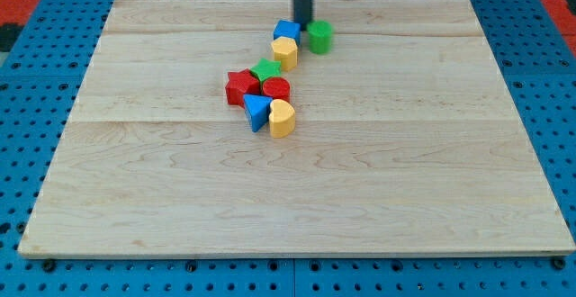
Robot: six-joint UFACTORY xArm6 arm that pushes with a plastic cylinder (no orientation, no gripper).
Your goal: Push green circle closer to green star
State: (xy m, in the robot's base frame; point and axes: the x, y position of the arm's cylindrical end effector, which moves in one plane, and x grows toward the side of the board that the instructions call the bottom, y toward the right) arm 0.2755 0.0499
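The green circle (319, 37) sits near the view's top centre of the wooden board (432, 171). The green star (265, 70) lies lower left of it, in a cluster of blocks. My tip (303, 24) is at the end of the dark rod, just left of the green circle and right of the blue block (287, 31). It stands close to the circle's upper left edge; I cannot tell whether it touches.
A yellow block (285, 52) sits under the blue one. A red star (240, 86), a red circle (276, 89), a blue triangle (256, 112) and a yellow heart-like block (282, 118) crowd around the green star. Blue pegboard (36, 153) surrounds the board.
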